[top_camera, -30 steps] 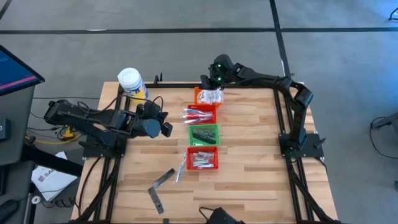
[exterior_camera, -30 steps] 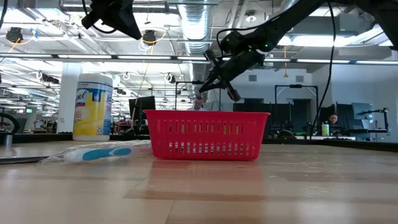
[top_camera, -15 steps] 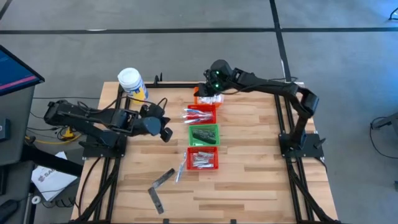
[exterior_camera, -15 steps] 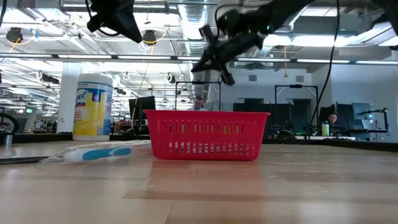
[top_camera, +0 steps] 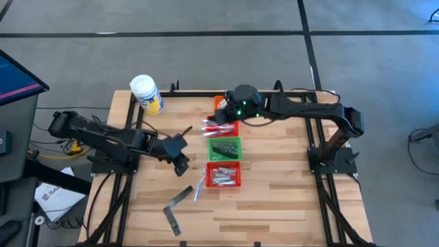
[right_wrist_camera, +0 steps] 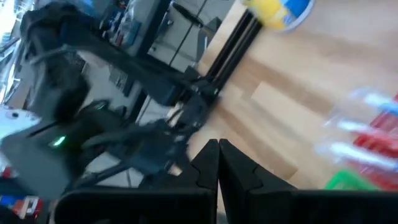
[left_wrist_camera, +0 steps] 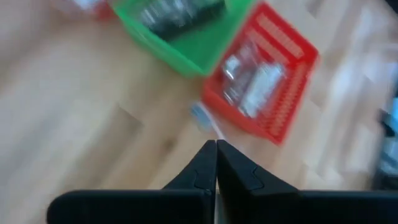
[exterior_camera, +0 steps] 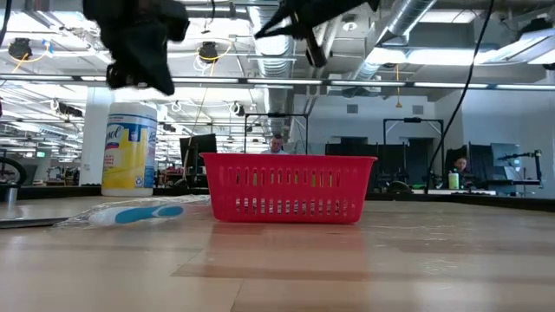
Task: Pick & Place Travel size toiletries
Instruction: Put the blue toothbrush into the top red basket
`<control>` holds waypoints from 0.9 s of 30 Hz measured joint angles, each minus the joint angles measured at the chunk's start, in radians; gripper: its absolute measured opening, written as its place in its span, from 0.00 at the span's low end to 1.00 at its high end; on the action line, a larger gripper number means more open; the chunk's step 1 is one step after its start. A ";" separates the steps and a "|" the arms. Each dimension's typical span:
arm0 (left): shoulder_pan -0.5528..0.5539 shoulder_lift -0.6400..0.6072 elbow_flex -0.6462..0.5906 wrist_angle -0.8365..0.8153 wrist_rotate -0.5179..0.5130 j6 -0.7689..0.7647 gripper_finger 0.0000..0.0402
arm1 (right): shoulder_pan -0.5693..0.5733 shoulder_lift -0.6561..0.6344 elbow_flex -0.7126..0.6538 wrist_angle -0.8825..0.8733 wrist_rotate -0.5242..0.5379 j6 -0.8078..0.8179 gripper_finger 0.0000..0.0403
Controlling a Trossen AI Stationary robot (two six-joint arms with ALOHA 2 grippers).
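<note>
A robotics lab: exposed ceiling ducts [exterior_camera: 276, 35], more test rigs [exterior_camera: 414, 152] beyond the wooden bench [top_camera: 274, 171], bare concrete floor [top_camera: 206, 55].

Wooden plank bench [top_camera: 274, 178] on a black frame, standing on grey concrete floor [top_camera: 206, 62] crossed by dark lines. Beyond the bench's far edge: open hall, exposed silver ducting [exterior_camera: 276, 35], strip lights, white walls, desks with monitors, a seated person [exterior_camera: 458, 169] at right.
</note>
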 joint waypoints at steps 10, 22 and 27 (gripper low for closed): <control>0.000 0.129 -0.065 0.132 0.318 -0.061 0.00 | 0.149 -0.007 0.000 -0.001 0.029 0.031 0.00; -0.106 0.396 0.107 0.226 0.251 -0.213 0.00 | 0.218 -0.135 -0.124 0.032 0.026 -0.018 0.00; -0.145 0.484 0.285 0.066 0.095 -0.216 0.00 | 0.218 -0.254 -0.227 0.086 0.027 -0.023 0.00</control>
